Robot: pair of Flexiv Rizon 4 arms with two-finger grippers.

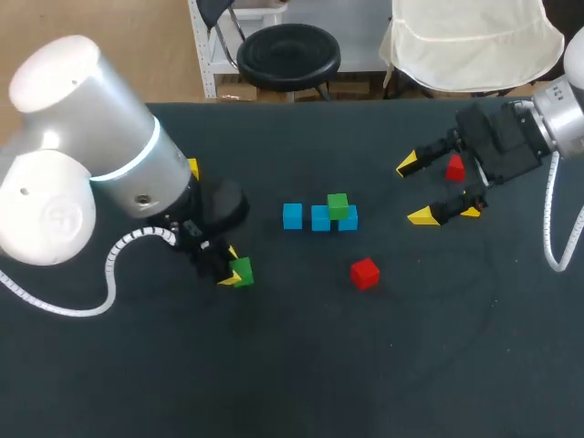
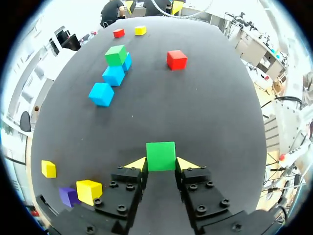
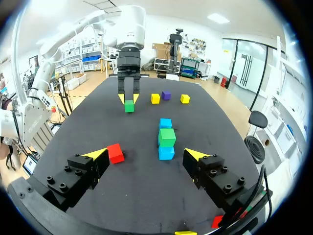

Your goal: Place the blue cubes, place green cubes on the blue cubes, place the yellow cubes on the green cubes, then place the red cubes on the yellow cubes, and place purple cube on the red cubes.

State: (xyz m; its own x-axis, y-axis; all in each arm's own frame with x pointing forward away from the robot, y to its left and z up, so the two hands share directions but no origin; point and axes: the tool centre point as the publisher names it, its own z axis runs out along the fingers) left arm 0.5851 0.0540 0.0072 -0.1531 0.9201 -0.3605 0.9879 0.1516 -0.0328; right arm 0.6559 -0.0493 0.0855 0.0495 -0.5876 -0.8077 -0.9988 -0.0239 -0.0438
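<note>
Three blue cubes [image 1: 292,215] lie in a row at mid-table, and a green cube [image 1: 338,205] rests on the two rightmost. My left gripper [image 1: 233,267] is to their left, low at the table, shut on a second green cube [image 1: 242,272]; the left wrist view shows that green cube [image 2: 161,156] pinched between the yellow tips of the gripper [image 2: 161,163]. One red cube [image 1: 364,273] lies in front of the row. My right gripper [image 1: 415,190] stands open right of the row, with another red cube [image 1: 454,168] beside it. Behind my left gripper lie two yellow cubes [image 2: 89,191] and a purple cube [image 2: 68,196].
In the right wrist view the red cube [image 3: 116,152] sits just inside one finger of the open gripper [image 3: 145,154], and the blue row [image 3: 166,152] lies ahead of it. A yellow cube [image 2: 140,30] lies at the far right near my right arm.
</note>
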